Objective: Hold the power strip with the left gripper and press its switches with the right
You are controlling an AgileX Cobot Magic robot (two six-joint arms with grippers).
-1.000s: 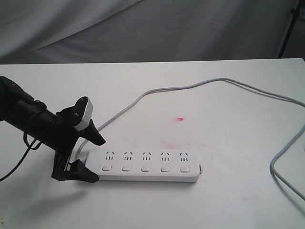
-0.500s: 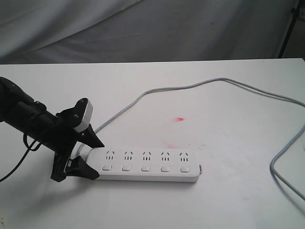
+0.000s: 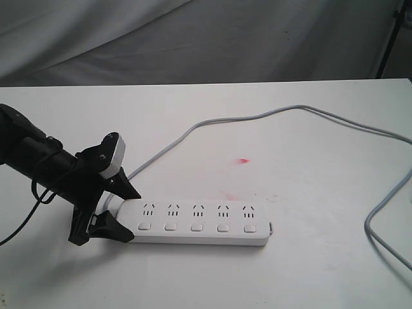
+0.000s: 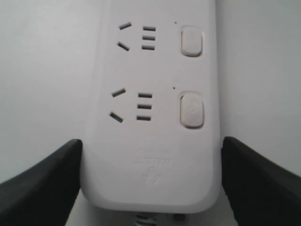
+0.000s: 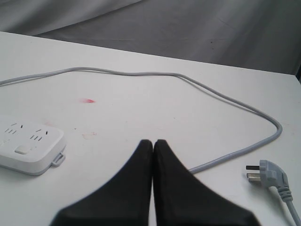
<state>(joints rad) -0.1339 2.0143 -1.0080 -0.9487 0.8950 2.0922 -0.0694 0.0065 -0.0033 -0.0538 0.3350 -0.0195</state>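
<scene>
The white power strip [image 3: 199, 222] lies flat near the table's front, its row of five switches [image 3: 196, 226] facing up. My left gripper [image 3: 131, 215] straddles the strip's left, cord-side end, one black finger against each long edge. The left wrist view shows both fingers touching the strip [image 4: 150, 117] beside two switches [image 4: 192, 109]; this gripper [image 4: 151, 155] is shut on it. My right gripper [image 5: 153, 142] is shut with nothing between its fingers. It hovers over bare table, apart from the strip's far end [image 5: 28, 141], and is out of the exterior view.
The grey cord [image 3: 257, 118] loops from the strip's left end across the back of the table and down the right side. Its plug [image 5: 265, 172] lies on the table near my right gripper. A red stain [image 3: 243, 160] marks the table behind the strip.
The left gripper's fingers moved inward onto the strip's end between the two earlier frames. Nothing has moved since.
</scene>
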